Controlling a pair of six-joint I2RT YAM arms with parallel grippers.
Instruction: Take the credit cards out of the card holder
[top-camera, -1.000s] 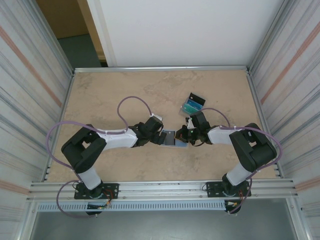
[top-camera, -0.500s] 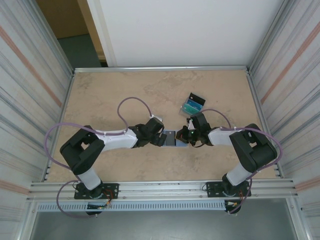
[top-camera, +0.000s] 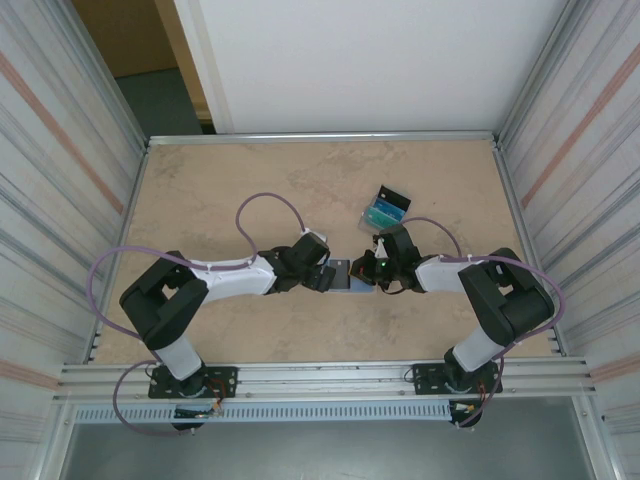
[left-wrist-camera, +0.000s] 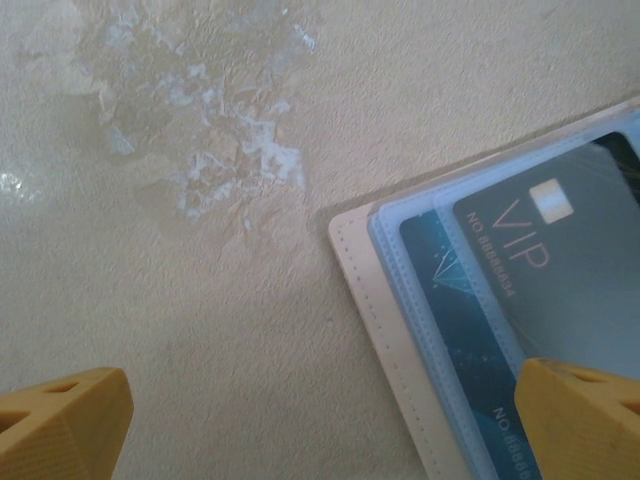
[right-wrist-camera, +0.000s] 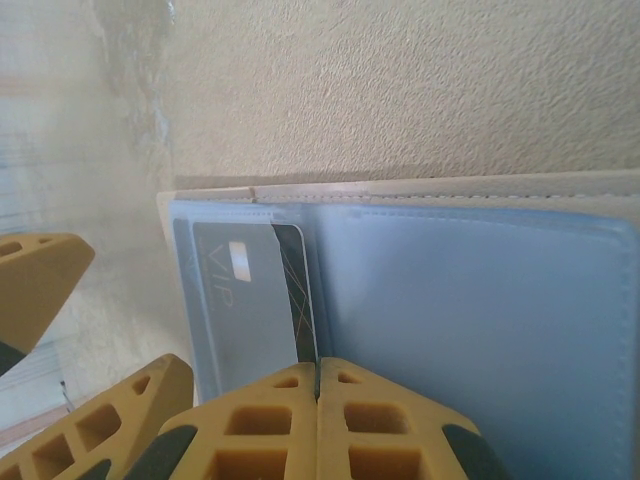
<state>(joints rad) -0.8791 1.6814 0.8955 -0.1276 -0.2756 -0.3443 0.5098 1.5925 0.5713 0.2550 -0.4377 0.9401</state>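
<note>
Left claw: in the left wrist view the jaws are spread wide. One yellow finger is seen at the lower left over bare desk. The other is at the lower right, above the near corner of the card holder. Nothing is gripped between them.

Right claw: closed, the two yellow tips pressed flat together with the edge of the VIP card caught between. The tips are placed over the open holder, at the line where the card pocket meets the plain pale blue panel. Whether they touch the holder cannot be told.

Card holder: laid open and flat on the desk, inner side up. In the top view it is found between the two claws, near the middle of the desk. A tan stitched border and pale blue inner panels are noted.

Credit cards: seated in the holder's pocket, none drawn out.
- A grey card marked VIP is uppermost.
- A teal card is tucked beneath it, offset toward the holder's outer edge.
- In the right wrist view a dark strip is exposed at the end of the grey card itself.

Clear tray: teal and blue cards are held in it. It is set farther up the desk beyond the right claw, apart from the holder.
</note>
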